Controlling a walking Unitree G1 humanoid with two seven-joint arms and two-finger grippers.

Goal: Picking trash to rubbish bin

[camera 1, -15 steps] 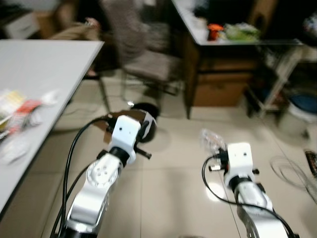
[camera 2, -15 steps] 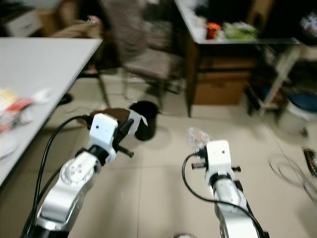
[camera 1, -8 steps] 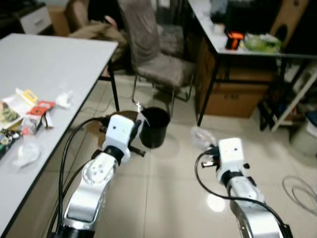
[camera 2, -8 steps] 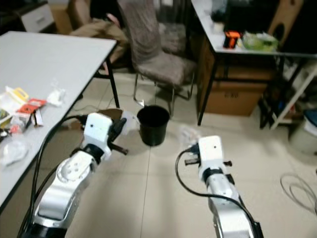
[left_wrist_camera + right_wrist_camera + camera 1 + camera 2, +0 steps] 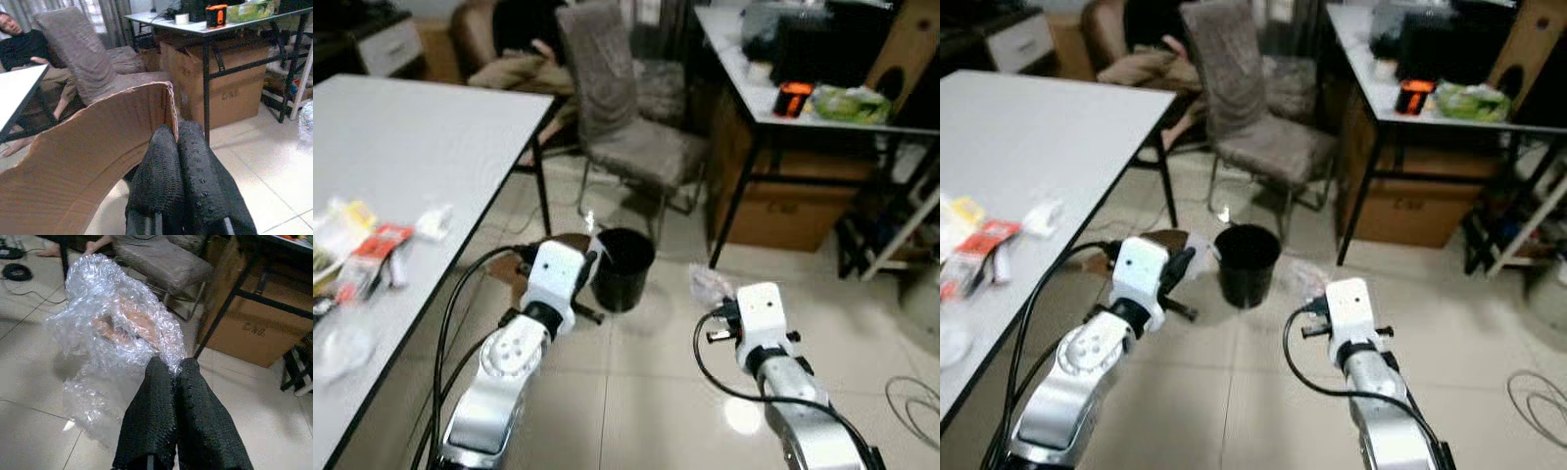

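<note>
A black rubbish bin stands on the tiled floor just ahead, between my two arms. My left gripper is shut on a torn sheet of brown cardboard, held close to the bin's left side. Clamped in my shut right gripper is a crumpled piece of clear bubble wrap, which hangs to the right of the bin and a little short of it.
A white table on the left carries several wrappers. Behind the bin stands a grey chair, with a person seated further back. To the right are a dark desk, a cardboard box and a floor cable.
The whole view has shifted and sharpened as I moved; the bin now sits nearer, between the arms. Both grippers keep their hold on the cardboard and the bubble wrap.
</note>
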